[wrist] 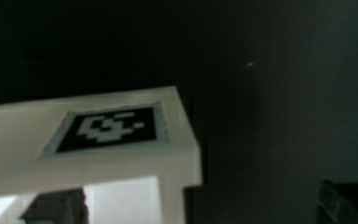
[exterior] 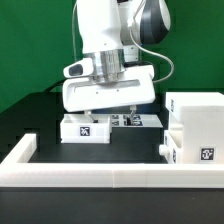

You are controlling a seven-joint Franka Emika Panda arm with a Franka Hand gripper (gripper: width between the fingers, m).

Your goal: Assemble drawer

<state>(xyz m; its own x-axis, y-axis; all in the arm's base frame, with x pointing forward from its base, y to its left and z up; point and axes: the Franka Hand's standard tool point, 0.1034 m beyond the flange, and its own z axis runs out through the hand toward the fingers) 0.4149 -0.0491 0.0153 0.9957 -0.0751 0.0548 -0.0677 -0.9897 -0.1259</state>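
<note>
A small white drawer part (exterior: 85, 128) with a black marker tag lies on the black table, left of centre in the exterior view. It also shows in the wrist view (wrist: 108, 128), tag up, with one end reaching between my fingers. My gripper (exterior: 108, 109) hangs just above this part, towards its right end in the exterior view. The jaws stand wide apart in the wrist view (wrist: 194, 205), with one dark fingertip (wrist: 51, 206) beside the part and nothing held. A large white drawer box (exterior: 195, 122) with a tag stands on the exterior view's right.
The marker board (exterior: 137, 120) lies flat behind the small part, under the arm. A low white wall (exterior: 110, 176) runs along the table's front and turns back at the exterior view's left (exterior: 22, 152). Green backdrop behind.
</note>
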